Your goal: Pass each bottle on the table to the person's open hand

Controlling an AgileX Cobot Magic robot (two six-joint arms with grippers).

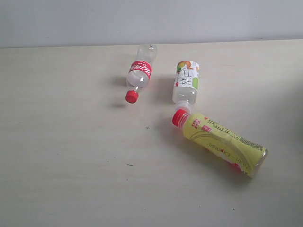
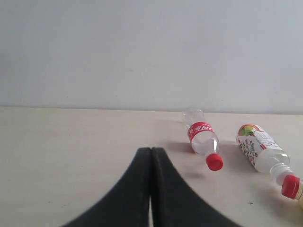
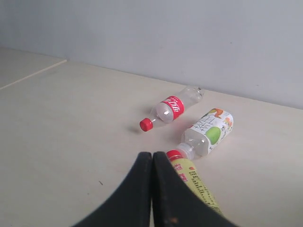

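Three bottles lie on the beige table (image 1: 66, 156). The clear one with a red label and cap (image 1: 139, 74) (image 2: 203, 139) (image 3: 168, 109) is farthest back. Beside it lies the clear bottle with the green-orange label (image 1: 186, 81) (image 2: 261, 148) (image 3: 209, 131), its cap end touching the red cap of the yellow bottle (image 1: 222, 140) (image 3: 194, 182). A white green-labelled bottle and the person's hand are out of view. My left gripper (image 2: 150, 150) is shut and empty, short of the red-label bottle. My right gripper (image 3: 152, 154) is shut and empty, high above the table. Neither gripper shows in the exterior view.
A pale wall (image 1: 151, 19) runs along the table's far edge. A few tiny dark specks (image 1: 129, 165) dot the tabletop.
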